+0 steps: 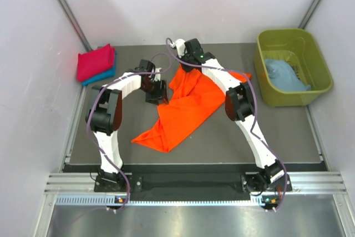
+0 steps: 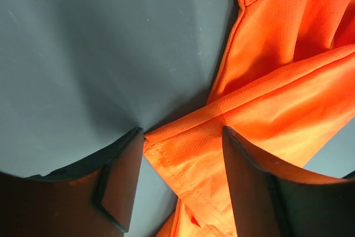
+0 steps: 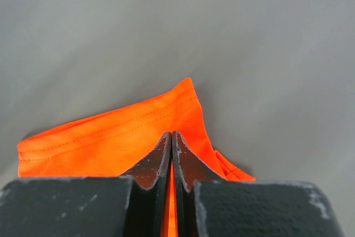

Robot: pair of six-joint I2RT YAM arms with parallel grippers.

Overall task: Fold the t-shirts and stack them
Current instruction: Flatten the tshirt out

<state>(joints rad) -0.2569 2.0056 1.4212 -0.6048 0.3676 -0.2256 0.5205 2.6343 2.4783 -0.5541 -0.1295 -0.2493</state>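
Note:
A bright orange t-shirt [image 1: 186,109] lies crumpled across the middle of the dark mat. My right gripper [image 3: 172,134] is shut on its far edge, and a sliver of orange cloth [image 3: 111,140] shows between the pads. In the top view that gripper [image 1: 186,66] sits at the shirt's back end. My left gripper [image 1: 157,91] is at the shirt's left side. Its jaws stand open, with a stitched hem corner [image 2: 186,162] lying between the fingers [image 2: 119,181] without being pinched. A folded crimson-pink t-shirt [image 1: 95,61] rests on a folded blue one [image 1: 104,75] at the back left.
An olive-green tub [image 1: 316,65] stands at the right, holding a crumpled light blue t-shirt [image 1: 284,75]. White walls close in on both sides. A metal rail [image 1: 183,184] runs along the near edge by the arm bases.

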